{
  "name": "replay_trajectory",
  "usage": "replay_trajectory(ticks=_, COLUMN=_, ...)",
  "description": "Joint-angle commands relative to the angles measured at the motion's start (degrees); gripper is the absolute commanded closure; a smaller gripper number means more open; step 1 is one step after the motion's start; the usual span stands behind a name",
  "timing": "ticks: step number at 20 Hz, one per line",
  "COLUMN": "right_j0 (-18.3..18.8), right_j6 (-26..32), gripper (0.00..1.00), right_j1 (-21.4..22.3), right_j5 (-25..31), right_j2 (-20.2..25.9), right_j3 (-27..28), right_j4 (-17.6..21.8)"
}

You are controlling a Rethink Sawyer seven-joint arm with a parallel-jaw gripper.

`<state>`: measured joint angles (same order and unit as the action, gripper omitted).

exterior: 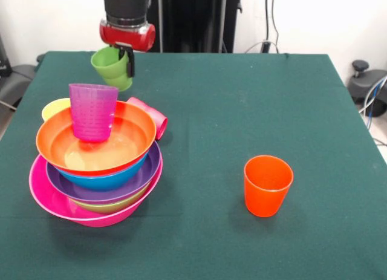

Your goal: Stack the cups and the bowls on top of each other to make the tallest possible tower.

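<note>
Tower point(97, 171) crowds left; orange cup point(268, 185) alone right; centre free.

text: none legible | purple cup point(92, 111): faint embossed lines on its side, unreadable

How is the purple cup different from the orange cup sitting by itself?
The purple cup stands inside the orange bowl atop the stack; the orange cup stands on the table, apart from everything. The purple cup shows moulded lines on its side; the orange cup looks plain. Both stand upright, mouth up, with a similar tapered shape.
</note>
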<state>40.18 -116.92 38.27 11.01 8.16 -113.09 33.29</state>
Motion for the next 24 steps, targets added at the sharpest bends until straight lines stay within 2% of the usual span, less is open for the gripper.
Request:
replay_trajectory(ticks=1, right_j0=-0.5, right_j6=3.8, gripper=1.00, right_j1=11.4, right_j5=14.3, right_j2=9.2, right_j3=-3.8, right_j4=-7.1)
replay_trajectory(ticks=4, right_j0=-1.1, right_j6=4.1, gripper=1.00, right_j1=15.6, right_j5=18.8, right_j2=10.3, right_j3=-4.6, right_j4=-10.7)
replay_trajectory(ticks=7, right_j0=-1.8, right_j6=3.4, gripper=1.00, right_j1=16.4, right_j5=20.3, right_j2=11.0, right_j3=-4.3, right_j4=-12.5)
replay_trajectory(ticks=13, right_j0=-5.6, right_j6=-0.3, gripper=1.00, right_j1=14.9, right_j5=21.1, right_j2=10.2, right_j3=-1.5, right_j4=-14.3)
replay_trajectory(ticks=24, right_j0=-13.6, right_j6=-6.6, gripper=1.00, right_j1=10.2, right_j5=17.5, right_j2=6.2, right_j3=1.9, right_j4=-17.0)
